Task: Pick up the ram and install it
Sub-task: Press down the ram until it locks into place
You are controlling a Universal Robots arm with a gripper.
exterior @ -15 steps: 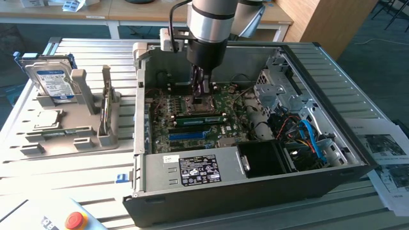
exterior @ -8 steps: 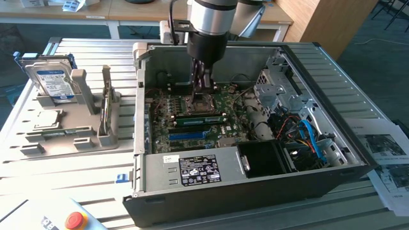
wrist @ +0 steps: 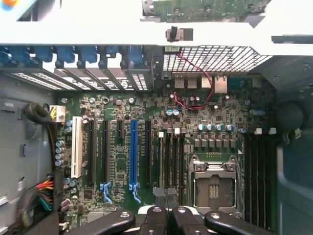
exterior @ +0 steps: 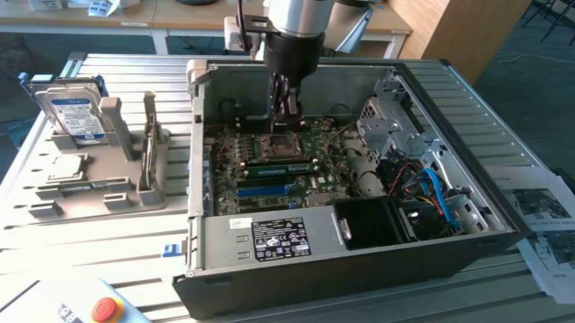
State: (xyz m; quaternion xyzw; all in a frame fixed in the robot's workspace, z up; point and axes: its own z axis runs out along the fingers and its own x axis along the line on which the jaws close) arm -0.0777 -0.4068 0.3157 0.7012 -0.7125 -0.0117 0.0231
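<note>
The ram [exterior: 283, 166], a long narrow green stick with dark chips, stands on edge in a motherboard slot just in front of the CPU socket [exterior: 274, 143], inside the open computer case [exterior: 503, 202]. My gripper [exterior: 285, 122] hangs above the socket, a little beyond the ram and clear of it. In the wrist view the gripper [wrist: 166, 215] is shut with nothing between its fingers, over the row of black memory slots [wrist: 172, 156] next to the CPU socket [wrist: 212, 186].
A grey fixture [exterior: 126, 195] at the exterior view's left holds a hard drive [exterior: 77, 114] with a blue-white label. The case walls, drive cage [exterior: 391, 128], power supply [exterior: 279, 239] and blue cables [exterior: 440, 195] ring the motherboard. Papers [exterior: 543, 215] lie at the right, a red button [exterior: 106, 309] in front.
</note>
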